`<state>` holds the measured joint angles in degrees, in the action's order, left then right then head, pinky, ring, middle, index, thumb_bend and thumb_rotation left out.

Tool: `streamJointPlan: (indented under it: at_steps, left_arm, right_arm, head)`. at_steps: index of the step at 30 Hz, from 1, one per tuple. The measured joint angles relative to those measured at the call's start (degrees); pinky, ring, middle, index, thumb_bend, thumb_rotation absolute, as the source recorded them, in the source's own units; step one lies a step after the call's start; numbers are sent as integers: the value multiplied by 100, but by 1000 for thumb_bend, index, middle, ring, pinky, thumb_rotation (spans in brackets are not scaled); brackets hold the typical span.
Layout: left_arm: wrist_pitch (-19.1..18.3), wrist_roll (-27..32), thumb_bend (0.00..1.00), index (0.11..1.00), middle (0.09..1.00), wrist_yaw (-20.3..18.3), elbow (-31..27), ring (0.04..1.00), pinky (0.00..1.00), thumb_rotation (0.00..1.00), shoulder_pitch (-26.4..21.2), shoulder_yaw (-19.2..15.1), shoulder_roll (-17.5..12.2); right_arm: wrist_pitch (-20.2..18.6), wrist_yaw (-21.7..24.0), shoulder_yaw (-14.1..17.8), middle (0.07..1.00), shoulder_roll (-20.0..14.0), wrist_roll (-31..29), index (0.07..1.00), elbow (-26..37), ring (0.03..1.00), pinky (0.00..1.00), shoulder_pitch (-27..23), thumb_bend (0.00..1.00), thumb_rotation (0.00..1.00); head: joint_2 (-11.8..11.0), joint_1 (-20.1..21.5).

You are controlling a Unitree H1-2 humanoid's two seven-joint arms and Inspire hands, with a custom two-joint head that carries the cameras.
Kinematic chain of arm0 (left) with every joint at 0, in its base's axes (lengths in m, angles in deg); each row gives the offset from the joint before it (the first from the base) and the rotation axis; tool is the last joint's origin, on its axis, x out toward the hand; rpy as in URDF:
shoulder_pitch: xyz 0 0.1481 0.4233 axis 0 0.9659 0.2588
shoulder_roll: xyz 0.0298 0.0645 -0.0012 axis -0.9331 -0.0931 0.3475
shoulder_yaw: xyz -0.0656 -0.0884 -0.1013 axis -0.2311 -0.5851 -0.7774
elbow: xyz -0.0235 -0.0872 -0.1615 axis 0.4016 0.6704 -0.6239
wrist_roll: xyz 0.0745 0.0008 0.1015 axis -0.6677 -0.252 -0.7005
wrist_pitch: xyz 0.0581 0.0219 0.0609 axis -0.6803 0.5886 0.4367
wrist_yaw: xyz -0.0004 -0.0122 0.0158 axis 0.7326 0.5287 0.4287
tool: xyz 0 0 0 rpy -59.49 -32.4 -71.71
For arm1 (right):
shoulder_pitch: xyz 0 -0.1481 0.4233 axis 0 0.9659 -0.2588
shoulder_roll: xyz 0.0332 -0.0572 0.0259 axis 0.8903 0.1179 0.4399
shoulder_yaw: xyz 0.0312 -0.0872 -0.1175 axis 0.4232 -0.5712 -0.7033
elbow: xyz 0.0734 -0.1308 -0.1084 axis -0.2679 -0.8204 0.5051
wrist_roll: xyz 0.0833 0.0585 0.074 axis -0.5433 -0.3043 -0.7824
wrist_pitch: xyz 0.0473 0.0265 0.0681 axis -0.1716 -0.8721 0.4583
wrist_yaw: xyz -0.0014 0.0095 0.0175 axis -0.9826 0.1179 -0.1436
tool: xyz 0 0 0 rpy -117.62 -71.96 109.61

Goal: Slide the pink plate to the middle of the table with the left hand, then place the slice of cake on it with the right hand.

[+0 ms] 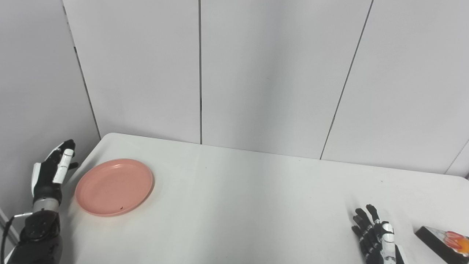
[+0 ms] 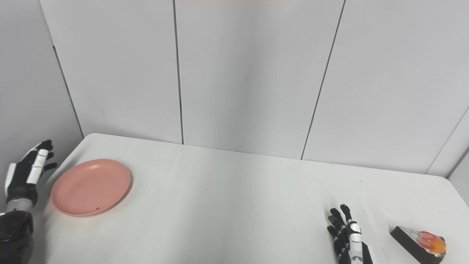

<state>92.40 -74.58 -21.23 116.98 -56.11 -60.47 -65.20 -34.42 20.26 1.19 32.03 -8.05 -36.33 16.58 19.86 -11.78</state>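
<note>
The pink plate (image 1: 114, 186) sits near the table's (image 1: 242, 205) left edge. The left hand (image 1: 53, 169) waits beside it, fingers apart, empty. The right hand (image 2: 346, 234) is on its side with fingers spread, near the cake (image 2: 418, 242).

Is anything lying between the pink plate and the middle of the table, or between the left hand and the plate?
Nothing visible. The left hand is open just left of the pink plate, with only bare table toward the middle.

Two head cameras side by side, angled down, sharing table (image 1: 256, 205) and wall (image 1: 278, 73)
</note>
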Motion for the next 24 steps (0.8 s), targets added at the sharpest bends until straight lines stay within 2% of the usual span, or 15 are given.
streamJointPlan:
  at_steps: [3,6,10,14,24]
  left_arm:
    - [36,150,762,798,869,12,-36,850,725,847,16,-19,114]
    - [25,273,776,768,839,7,-92,832,710,832,29,-31,168]
    - [-18,356,789,788,848,-71,-261,835,712,856,51,26,301]
    - [-149,344,832,804,862,-156,-588,840,720,882,163,213,377]
    - [-541,350,821,798,831,-271,-1109,818,678,882,342,422,491]
  right_arm:
    - [0,1,11,911,-10,-16,958,9,929,945,7,750,1000]
    - [-2,0,13,904,-12,-34,954,16,927,933,9,755,1000]
    - [-9,-3,14,908,-21,-36,955,48,934,938,17,765,1000]
    - [-15,-7,1,912,-21,-35,960,76,932,939,29,746,1000]
    - [-16,-17,-6,907,-21,-41,962,90,923,919,43,768,1000]
  head:
    - [0,-9]
    - [27,9]
    - [44,18]
    - [53,26]
    - [79,105]
